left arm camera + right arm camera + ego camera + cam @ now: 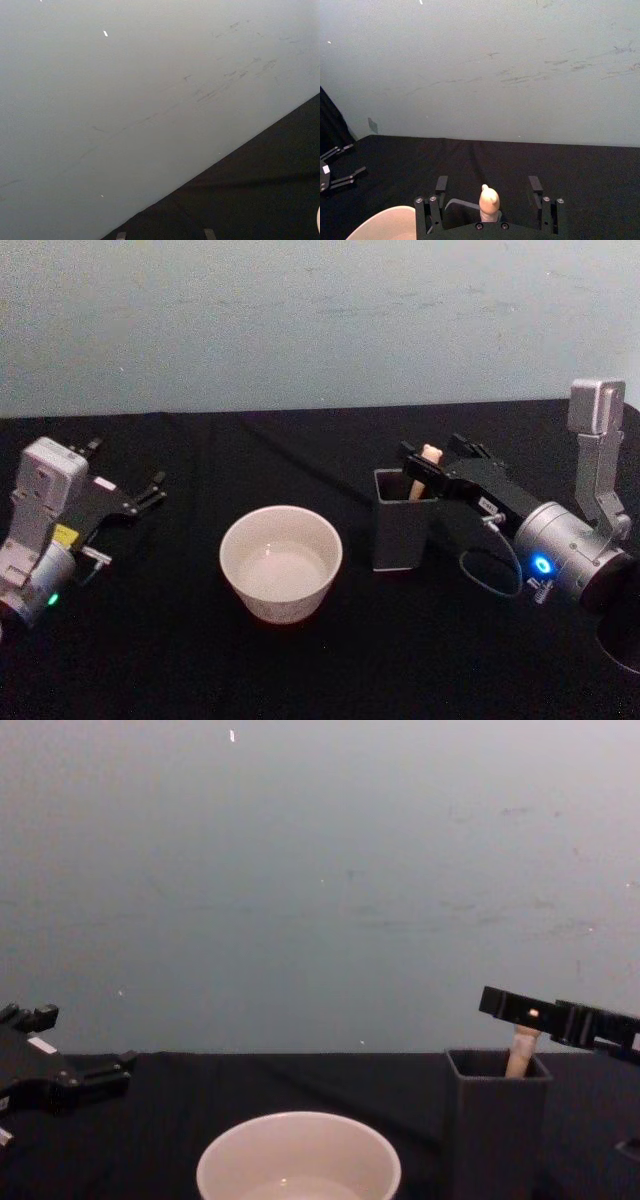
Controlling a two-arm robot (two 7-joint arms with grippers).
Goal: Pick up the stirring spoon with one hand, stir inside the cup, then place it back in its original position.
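Note:
The stirring spoon (428, 455) stands upright in the dark grey square holder (402, 525), its cream bear-head handle (489, 201) poking above the rim. My right gripper (488, 184) is open at the holder's top, with one finger on each side of the handle and not touching it; the chest view shows this gripper (545, 1012) level with the handle (520, 1058). The cream-white cup (281, 562) sits left of the holder. My left gripper (125, 468) rests open at the table's left side, far from the cup. The spoon's bowl is hidden inside the holder.
A black cloth covers the table (180, 660), with a pale blue-grey wall (320, 320) behind it. A loop of grey cable (490, 575) hangs by my right wrist, near the holder.

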